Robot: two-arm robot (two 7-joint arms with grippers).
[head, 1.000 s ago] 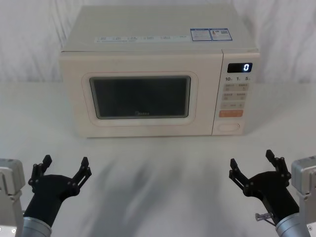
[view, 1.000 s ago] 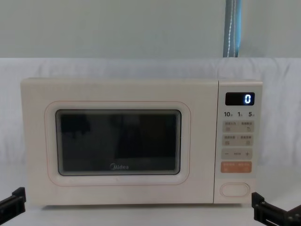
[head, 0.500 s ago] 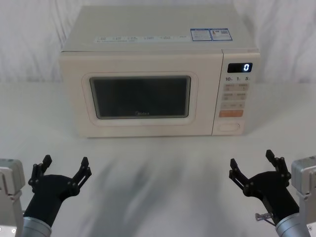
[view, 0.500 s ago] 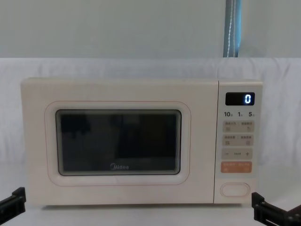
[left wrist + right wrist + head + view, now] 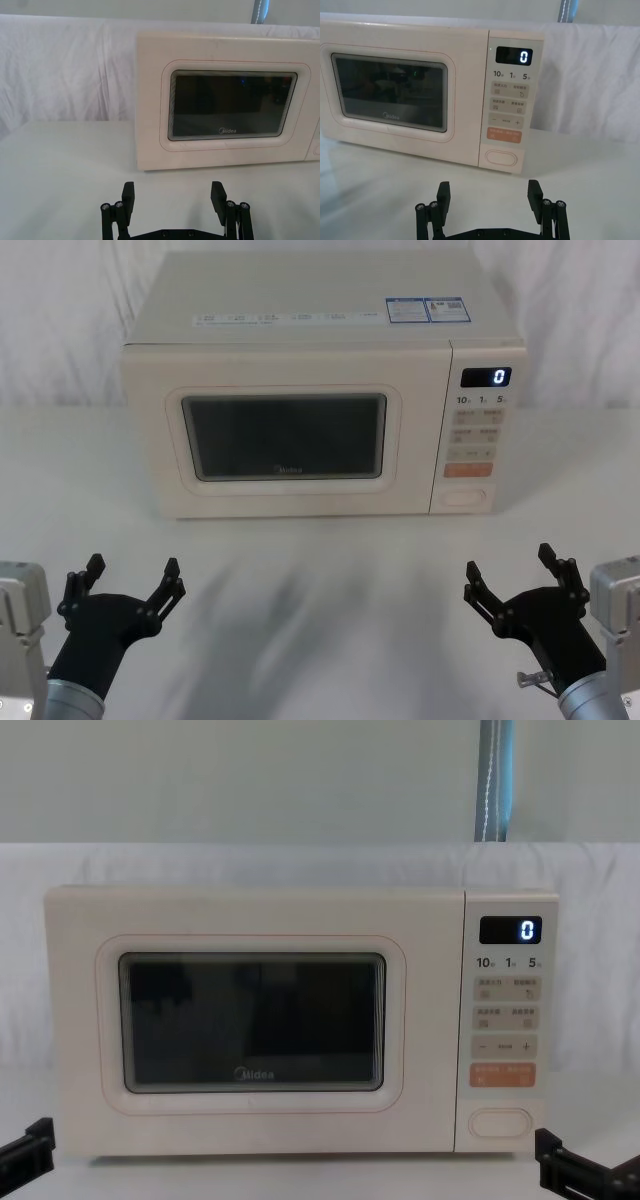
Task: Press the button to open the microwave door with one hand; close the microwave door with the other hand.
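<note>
A cream microwave stands at the back of the table, its door (image 5: 285,435) (image 5: 250,1025) (image 5: 232,107) (image 5: 390,95) closed flush, with a dark window. The wide pill-shaped button (image 5: 466,497) (image 5: 499,1122) (image 5: 501,158) sits lowest on the control panel, under an orange key. My left gripper (image 5: 128,586) (image 5: 173,197) hovers open near the table's front left, well short of the door. My right gripper (image 5: 517,574) (image 5: 489,195) is open at the front right, roughly in line with the button and apart from it. Neither holds anything.
The white table (image 5: 320,580) stretches between the grippers and the microwave. A white cloth (image 5: 300,860) hangs behind the microwave. The panel's display (image 5: 486,377) reads 0, with small beige keys beneath it.
</note>
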